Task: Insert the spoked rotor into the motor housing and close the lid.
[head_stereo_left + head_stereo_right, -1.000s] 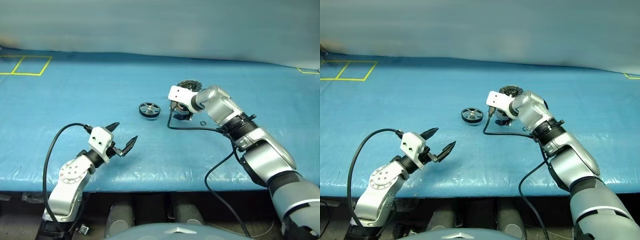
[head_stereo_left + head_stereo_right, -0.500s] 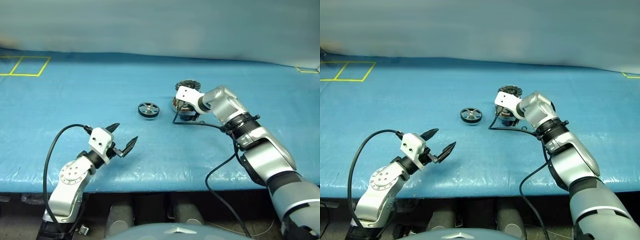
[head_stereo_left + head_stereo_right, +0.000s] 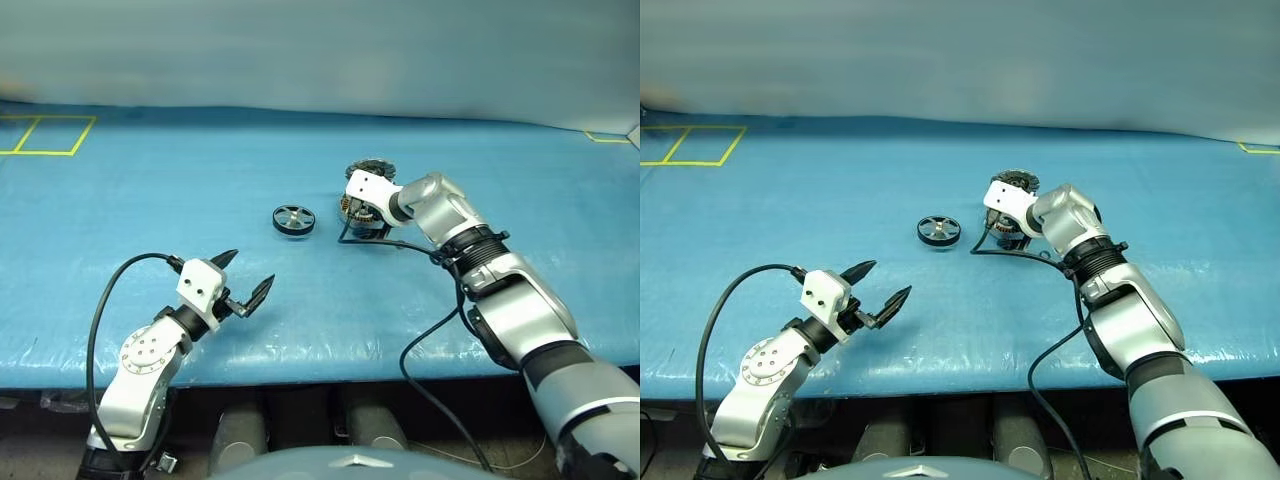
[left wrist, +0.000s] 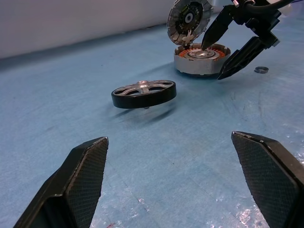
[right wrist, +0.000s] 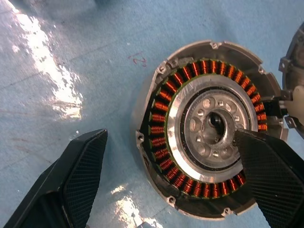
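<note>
Nothing inserted yet: spoked rotor (image 3: pixel 293 219) lies at nine o'clock of motor housing (image 4: pixel 201 59), lid (image 4: pixel 189 19) up; both grippers (image 3: pixel 245 278) (image 4: pixel 227 52) spread, empty.

Robot lab: blue-covered bench (image 3: pixel 150 200), yellow tape markings (image 3: pixel 45 135).

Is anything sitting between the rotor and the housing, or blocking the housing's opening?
The blue mat between the rotor and the housing looks bare. The lid stands open behind the housing, so the windings are exposed. But the right gripper hangs open right over the housing, one finger above its centre, and would have to move aside first.
</note>
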Controlling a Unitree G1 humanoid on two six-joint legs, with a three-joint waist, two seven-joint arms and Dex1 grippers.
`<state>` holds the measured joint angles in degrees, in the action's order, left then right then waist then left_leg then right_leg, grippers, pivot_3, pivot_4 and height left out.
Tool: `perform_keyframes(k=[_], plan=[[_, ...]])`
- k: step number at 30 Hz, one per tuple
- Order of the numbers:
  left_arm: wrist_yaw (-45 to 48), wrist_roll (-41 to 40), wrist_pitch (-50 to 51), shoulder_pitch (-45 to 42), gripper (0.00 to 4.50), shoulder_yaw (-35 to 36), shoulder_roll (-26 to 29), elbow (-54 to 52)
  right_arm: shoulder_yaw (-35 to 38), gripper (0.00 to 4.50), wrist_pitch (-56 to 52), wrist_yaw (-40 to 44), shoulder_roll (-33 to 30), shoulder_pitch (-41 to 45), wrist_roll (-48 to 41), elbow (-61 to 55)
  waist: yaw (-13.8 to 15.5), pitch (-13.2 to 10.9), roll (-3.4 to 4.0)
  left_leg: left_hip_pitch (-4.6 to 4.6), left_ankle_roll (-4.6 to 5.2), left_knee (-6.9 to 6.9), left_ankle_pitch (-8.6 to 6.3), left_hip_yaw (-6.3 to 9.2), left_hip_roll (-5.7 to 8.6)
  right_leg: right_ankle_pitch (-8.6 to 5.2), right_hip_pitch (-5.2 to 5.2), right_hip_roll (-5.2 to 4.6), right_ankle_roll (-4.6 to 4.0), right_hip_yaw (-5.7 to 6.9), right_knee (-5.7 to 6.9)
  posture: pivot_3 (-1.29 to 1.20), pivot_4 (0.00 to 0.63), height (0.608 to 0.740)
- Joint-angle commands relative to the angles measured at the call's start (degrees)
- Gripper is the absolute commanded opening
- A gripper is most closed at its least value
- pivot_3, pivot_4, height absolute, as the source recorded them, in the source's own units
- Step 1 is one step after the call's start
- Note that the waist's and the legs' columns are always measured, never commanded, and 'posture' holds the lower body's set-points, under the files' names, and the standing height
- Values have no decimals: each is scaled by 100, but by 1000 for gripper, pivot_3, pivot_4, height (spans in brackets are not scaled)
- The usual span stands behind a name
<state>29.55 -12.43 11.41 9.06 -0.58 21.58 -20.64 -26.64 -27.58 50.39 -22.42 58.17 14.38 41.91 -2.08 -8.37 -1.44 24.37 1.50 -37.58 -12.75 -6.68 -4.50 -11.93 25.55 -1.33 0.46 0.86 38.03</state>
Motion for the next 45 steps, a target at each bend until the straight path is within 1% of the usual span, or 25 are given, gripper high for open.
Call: perform_keyframes(k=[1,8,15,21,24,29,30,33,36,38,41,45], plan=[[-34,-21,-158,-31,4500,31,-32,-234,183,4472,31,-1,-27,128,3,-300,6,0,0,1,0,0,0,0,1,0,1,-1,0,0,0,0,150,740],[-24,-25,-158,-104,4500,-15,-27,-193,122,4472,-56,-12,-20,26,50,-320,11,0,1,3,0,0,0,1,3,-1,0,-3,-2,0,-1,0,150,740],[-29,-22,-159,-68,4500,-12,-24,-205,88,4472,-82,152,-16,-50,85,-163,9,0,0,4,0,0,0,2,3,0,1,-2,0,1,-1,0,150,740],[-62,9,-151,-73,4500,-19,-30,-197,58,4472,-33,124,123,-46,146,134,9,0,0,2,0,-1,0,2,2,0,-1,-2,0,2,-1,0,150,740],[-69,18,-156,-69,4500,-28,-24,-189,104,3884,-2,-7,229,1,150,347,8,1,0,2,0,-3,0,2,2,-2,-2,-1,-3,1,-1,0,150,740],[-164,13,-209,-35,4500,29,-83,-154,149,2255,23,-57,326,11,172,459,2,5,-3,2,0,-6,0,2,2,-4,-4,-2,-8,1,-1,0,150,740],[-168,9,-214,-30,4500,35,-87,-135,167,2166,12,-52,343,-8,171,443,-2,5,-3,-2,0,-6,0,2,1,-4,-8,-2,-7,1,-1,0,150,740],[-223,158,-383,17,4500,22,-101,-49,258,2167,-94,-42,383,-129,106,270,-1,6,-2,-6,0,-8,0,0,0,-4,-9,-1,-8,0,1,0,150,740],[-76,197,-869,161,4500,-1,-92,52,249,2166,-436,60,357,-619,62,-689,3,13,-5,-6,0,-7,0,1,-1,-6,-9,-2,-11,1,1,0,150,740],[-66,140,-880,206,4500,31,-119,113,217,2166,-704,151,322,-1021,17,-1473,6,25,-7,-6,1,-2,-2,2,-2,-9,-8,-5,-16,2,1,0,150,740],[201,-97,-1132,293,4500,82,-142,286,180,2166,-1282,8,372,-1749,36,-2704,-6,55,-13,-9,-2,6,-4,1,-5,-8,-6,-4,-14,6,1,0,150,740],[502,-191,-1175,415,4500,67,12,436,-106,2166,-2060,-135,484,-2782,54,-4327,3,95,-24,-29,-12,12,-10,4,-15,-34,-18,-4,-30,21,6,0,150,740]])
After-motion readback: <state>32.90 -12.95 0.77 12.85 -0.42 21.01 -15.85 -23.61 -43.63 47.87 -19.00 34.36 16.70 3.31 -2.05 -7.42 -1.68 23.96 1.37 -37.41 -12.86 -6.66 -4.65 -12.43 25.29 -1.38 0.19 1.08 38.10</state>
